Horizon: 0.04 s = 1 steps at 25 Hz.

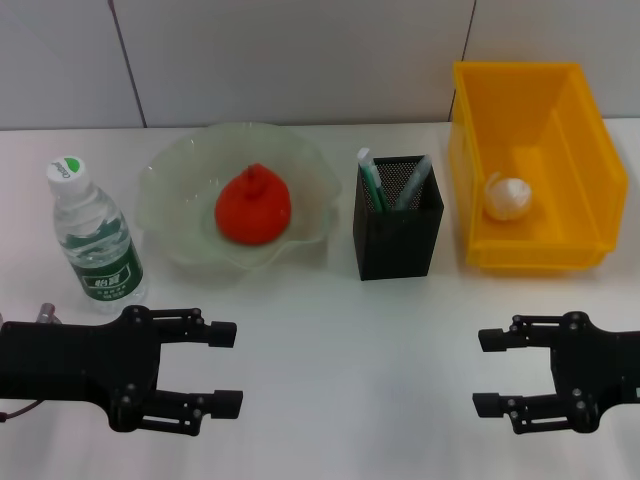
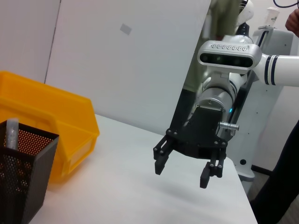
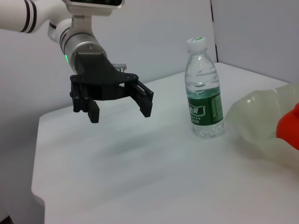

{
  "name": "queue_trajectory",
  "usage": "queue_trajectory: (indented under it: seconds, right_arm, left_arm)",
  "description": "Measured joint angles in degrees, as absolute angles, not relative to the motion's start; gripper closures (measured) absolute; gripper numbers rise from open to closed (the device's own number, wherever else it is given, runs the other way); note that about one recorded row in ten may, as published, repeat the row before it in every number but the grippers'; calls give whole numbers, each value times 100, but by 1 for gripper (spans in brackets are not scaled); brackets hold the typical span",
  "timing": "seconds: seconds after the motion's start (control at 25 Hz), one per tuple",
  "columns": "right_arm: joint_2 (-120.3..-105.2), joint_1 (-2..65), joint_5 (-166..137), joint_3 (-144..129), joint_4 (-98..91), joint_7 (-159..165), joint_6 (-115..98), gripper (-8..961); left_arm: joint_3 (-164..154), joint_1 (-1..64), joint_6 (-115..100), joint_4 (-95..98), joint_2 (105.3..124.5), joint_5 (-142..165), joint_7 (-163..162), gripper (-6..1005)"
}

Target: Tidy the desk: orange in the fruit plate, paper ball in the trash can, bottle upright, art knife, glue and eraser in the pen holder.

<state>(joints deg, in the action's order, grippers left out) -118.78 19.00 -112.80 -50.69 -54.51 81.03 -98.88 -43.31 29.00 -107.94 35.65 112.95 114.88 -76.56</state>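
On the plain white counter [image 1: 340, 350], a row of things runs along the far half. At the left stands the small clear plastic water bottle [image 1: 95, 240], upright, green label facing the camera and its white cap on top. Just to its right sits the wide pale-green translucent glass fruit plate [image 1: 175, 190] with the wavy rim, and the red-orange round orange [image 1: 254, 207] with its small nub lies in the middle of that plate. Right of the plate stands the black metal-mesh square pen holder [image 1: 398, 235], upright, with a few slim white and green items leaning inside it; what each item is cannot be told. At the far right is the large bright yellow rectangular plastic trash can [image 1: 500, 100], and the small white crumpled paper ball [image 1: 507, 196] rests on its floor.

Both arms hover over the near edge of the counter, apart from all the objects. The left claw [image 1: 225, 368] is at the near left, just nearer than the bottle, its black fingers spread wide and holding nothing. The right claw [image 1: 490, 372] is at the near right, nearer than the trash can, its fingers likewise spread and empty. Each wrist view shows the opposite claw across the counter with its fingers apart.
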Motion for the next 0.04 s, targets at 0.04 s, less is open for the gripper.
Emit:
queue_trajectory:
  seconds: [0.04]
  right_arm:
    - [-11882, 1895, -11279, -5068, -5456, 8094, -9889, 199]
  left_arm:
    - [-4332, 2898, -10793, 3566, 11295, 11488, -7656, 197]
